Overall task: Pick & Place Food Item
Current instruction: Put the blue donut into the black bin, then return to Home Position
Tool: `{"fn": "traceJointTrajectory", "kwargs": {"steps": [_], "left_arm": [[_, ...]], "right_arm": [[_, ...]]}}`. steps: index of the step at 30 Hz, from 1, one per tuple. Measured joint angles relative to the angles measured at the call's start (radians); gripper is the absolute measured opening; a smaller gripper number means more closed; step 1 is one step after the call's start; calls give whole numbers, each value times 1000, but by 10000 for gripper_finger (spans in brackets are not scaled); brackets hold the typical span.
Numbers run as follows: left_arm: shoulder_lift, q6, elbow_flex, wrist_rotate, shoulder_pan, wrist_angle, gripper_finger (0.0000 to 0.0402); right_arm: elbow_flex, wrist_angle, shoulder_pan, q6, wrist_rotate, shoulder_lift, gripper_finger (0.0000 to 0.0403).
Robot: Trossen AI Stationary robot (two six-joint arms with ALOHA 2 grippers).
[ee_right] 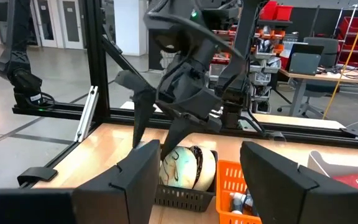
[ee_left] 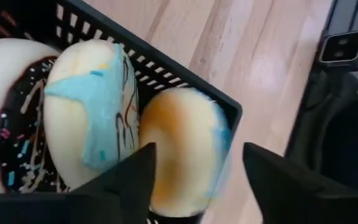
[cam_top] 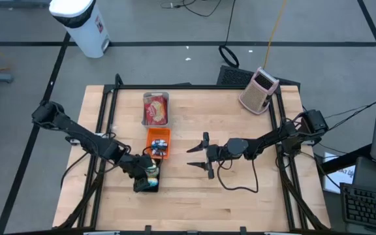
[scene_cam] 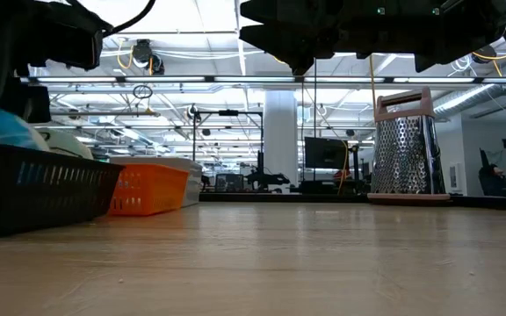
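A black mesh basket [ee_left: 166,68] near the table's front left holds three doughnuts side by side: a chocolate-sprinkled one [ee_left: 11,124], a blue-iced one [ee_left: 92,112] and a yellow-orange one [ee_left: 182,149] in the basket's corner. My left gripper [ee_left: 197,149] hangs open just above that corner, tilted down, one finger on each side of the yellow-orange doughnut; a gap shows beside one finger. In the high view it is over the basket [cam_top: 147,177]. My right gripper [cam_top: 189,156] waits open and level at mid-table, facing the baskets.
An orange basket [cam_top: 158,142] with small items stands just behind the black one, and a clear tray [cam_top: 155,109] with a red packet behind that. A metal grater [cam_top: 260,90] stands at the far right. Bare wood lies along the near edge and between the arms.
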Motion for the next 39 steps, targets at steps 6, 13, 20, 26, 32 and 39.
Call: {"fn": "traceJointTrajectory", "kwargs": {"steps": [6, 13, 20, 26, 32, 39], "left_arm": [[-82, 20, 0, 23, 80, -3, 298], [-291, 166, 0, 24, 178, 4, 334], [-651, 546, 17, 35, 191, 82, 342], [-924, 836, 10, 13, 175, -68, 343], [-1082, 834, -191, -312, 173, 4, 341], [-1163, 846, -463, -315, 174, 225, 344]], "right_arm": [[0, 0, 0, 0, 0, 0, 210], [0, -4, 0, 0, 0, 0, 210], [-3, -246, 6, 0, 27, -159, 210], [-3, -654, 6, 9, 111, -473, 210], [-68, -910, 6, 28, 108, -744, 210], [-348, -711, -31, 53, 136, -980, 210]]}}
